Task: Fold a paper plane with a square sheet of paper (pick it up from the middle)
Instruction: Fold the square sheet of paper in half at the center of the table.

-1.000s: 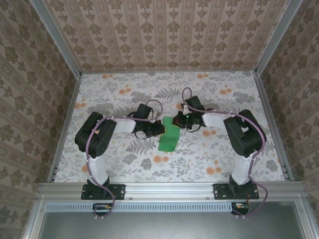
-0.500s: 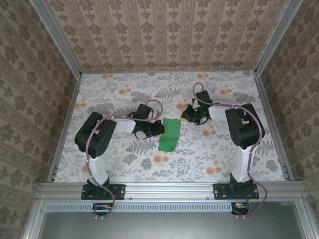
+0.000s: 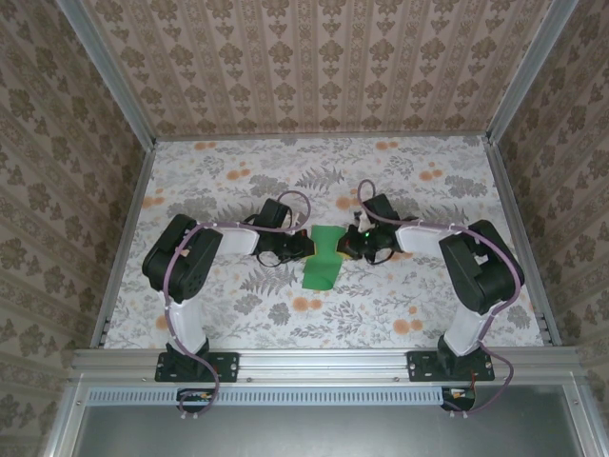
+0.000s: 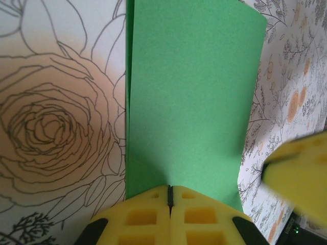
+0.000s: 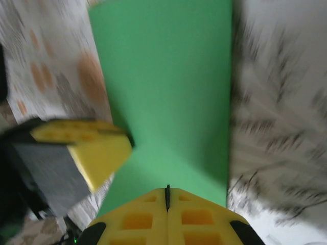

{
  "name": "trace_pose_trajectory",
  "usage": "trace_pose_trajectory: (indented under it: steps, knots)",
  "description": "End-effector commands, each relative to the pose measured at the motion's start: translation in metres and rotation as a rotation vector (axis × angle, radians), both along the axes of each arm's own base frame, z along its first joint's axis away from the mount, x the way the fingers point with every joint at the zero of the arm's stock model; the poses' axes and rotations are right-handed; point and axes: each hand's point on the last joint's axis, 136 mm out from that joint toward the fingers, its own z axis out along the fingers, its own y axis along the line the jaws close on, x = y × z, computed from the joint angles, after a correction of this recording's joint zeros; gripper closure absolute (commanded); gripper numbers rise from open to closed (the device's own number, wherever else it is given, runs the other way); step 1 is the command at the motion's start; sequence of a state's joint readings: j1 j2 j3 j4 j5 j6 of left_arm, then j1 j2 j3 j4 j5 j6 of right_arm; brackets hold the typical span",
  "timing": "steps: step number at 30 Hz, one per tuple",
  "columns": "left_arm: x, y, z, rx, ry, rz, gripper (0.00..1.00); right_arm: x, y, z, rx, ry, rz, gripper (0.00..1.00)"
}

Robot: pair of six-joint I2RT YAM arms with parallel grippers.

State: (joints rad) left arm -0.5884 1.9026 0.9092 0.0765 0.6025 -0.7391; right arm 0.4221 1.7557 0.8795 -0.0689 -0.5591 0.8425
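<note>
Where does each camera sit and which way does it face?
Top external: above, behind the bases, looking down at the table; both arms, left gripper and right gripper at the green paper.
Left wrist: on the left arm, looking past its shut fingers across the paper.
Right wrist: likewise, from the opposite side.
Shared: both wrist views show the other gripper's finger.

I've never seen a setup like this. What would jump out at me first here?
The bright-green paper jumps out, lying in the middle of the flowery table. Two black arms reach in from either side, the left gripper and right gripper meeting it at its edges. Up close, each gripper's yellow fingers are shut together over the paper.
</note>
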Motion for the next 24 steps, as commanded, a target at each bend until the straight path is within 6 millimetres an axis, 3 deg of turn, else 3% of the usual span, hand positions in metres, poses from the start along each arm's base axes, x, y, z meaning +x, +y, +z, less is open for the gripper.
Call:
trace_pose_trajectory:
  steps: [1, 6, 16, 18, 24]
  knots:
    - [-0.072, 0.090, -0.101, 0.453, 0.277, 0.077, 1.00, -0.020, 0.015, -0.001, 0.051, 0.053, 0.032, 1.00]
    - [-0.072, 0.090, -0.101, 0.453, 0.276, 0.079, 1.00, -0.033, 0.028, -0.015, 0.075, 0.102, 0.075, 1.00]
    - [-0.071, 0.092, -0.102, 0.463, 0.281, 0.087, 1.00, -0.052, 0.009, -0.036, -0.002, 0.148, 0.103, 1.00]
    - [-0.071, 0.093, -0.102, 0.465, 0.281, 0.086, 1.00, -0.049, 0.007, -0.032, 0.008, 0.132, 0.098, 1.00]
    - [-0.072, 0.093, -0.102, 0.468, 0.283, 0.086, 1.00, -0.042, 0.029, 0.000, 0.087, 0.052, 0.161, 1.00]
